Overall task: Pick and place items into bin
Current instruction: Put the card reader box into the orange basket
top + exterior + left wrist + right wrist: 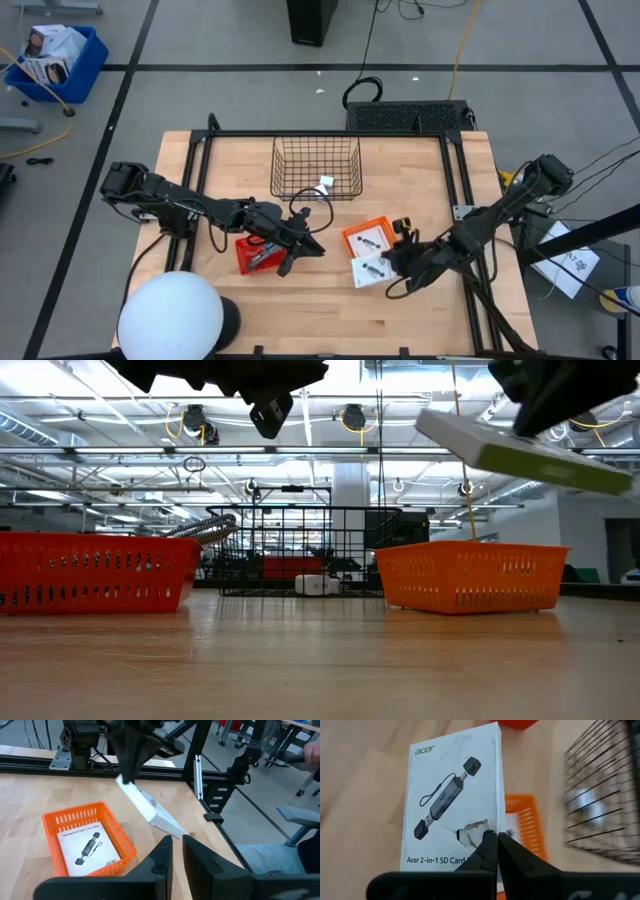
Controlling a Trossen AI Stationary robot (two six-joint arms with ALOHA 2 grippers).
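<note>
My right gripper (495, 844) is shut on a white card box (452, 800) printed with a black card reader, near the table's right side (368, 270). A second such card (89, 846) lies flat in the orange basket (367, 238). My left gripper (300, 246) hovers slightly open and empty over the red basket (252, 256), where a grey metal tool (266, 258) lies. One white cube (325, 185) rests on the floor of the black wire bin (316, 168). The other cube is beside it. My right gripper pinches the white card box between its two fingers at one short edge, beside a torn spot in the print (476, 828). The fingers come slanting down from the table's right side. The box is lifted clear of the table and tilted (520, 452).
The wire bin stands at the table's far middle, the red and orange baskets side by side in front of it. A white dome lamp (172, 316) sits at the near left corner. Black frame rails (452, 180) run along the table's sides. Bare wood lies along the near edge.
</note>
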